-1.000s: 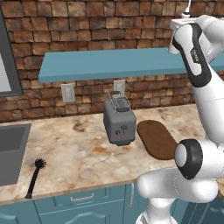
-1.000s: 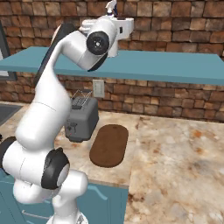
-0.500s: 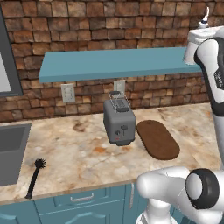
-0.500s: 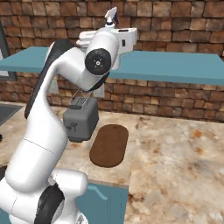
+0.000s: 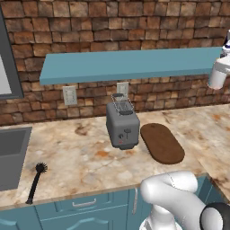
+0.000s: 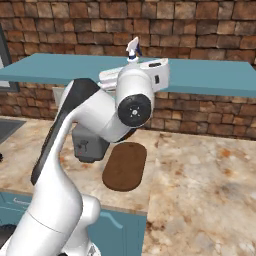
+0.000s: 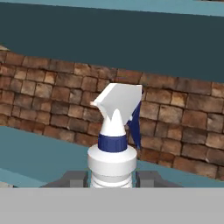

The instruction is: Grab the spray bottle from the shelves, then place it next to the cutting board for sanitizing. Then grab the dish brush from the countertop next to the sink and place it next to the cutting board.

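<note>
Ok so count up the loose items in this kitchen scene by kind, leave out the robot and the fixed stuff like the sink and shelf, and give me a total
Spray bottle: 1
Toaster: 1
Cutting board: 1
Dish brush: 1
Total: 4

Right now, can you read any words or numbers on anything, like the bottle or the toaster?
None: no words, numbers or signs can be read anywhere.
Spray bottle: plain white with a blue collar, no label showing.
Toaster: small dark marks on its front, too small to read as anything.
Cutting board, shelf and wall outlets: no text.
</note>
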Robot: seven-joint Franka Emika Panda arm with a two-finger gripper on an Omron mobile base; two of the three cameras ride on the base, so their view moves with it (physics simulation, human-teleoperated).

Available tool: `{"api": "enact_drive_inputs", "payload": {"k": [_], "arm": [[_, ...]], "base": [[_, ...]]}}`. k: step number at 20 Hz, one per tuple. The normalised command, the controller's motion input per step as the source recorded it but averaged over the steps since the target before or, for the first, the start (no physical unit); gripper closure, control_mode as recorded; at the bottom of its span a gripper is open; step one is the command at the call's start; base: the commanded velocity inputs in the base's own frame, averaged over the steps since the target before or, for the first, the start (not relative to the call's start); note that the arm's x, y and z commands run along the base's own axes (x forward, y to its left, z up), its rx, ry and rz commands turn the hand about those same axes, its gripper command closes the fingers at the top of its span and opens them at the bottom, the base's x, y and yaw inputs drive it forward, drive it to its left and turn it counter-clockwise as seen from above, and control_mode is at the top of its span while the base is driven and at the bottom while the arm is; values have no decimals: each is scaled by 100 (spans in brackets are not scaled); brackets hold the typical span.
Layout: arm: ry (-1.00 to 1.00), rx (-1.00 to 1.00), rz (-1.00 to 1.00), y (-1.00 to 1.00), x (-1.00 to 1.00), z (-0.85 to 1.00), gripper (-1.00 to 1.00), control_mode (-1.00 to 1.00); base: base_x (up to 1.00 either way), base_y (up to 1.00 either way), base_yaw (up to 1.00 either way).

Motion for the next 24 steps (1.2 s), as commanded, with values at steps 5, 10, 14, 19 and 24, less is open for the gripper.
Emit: {"api": "enact_drive_inputs", "payload": {"k": [5,10,14,19,24], "arm": [[18,-1,19,-34,-5,-76,100,-100],[7,-2,18,-24,0,-60,100,-100],[0,0,22,-19,0,-58,100,-100],[0,0,20,-11,0,-59,100,-100],[3,0,18,-1,9,-61,100,-100]], "base": [[0,0,0],[0,0,0],[0,0,0],[0,0,0],[0,0,0]]}}
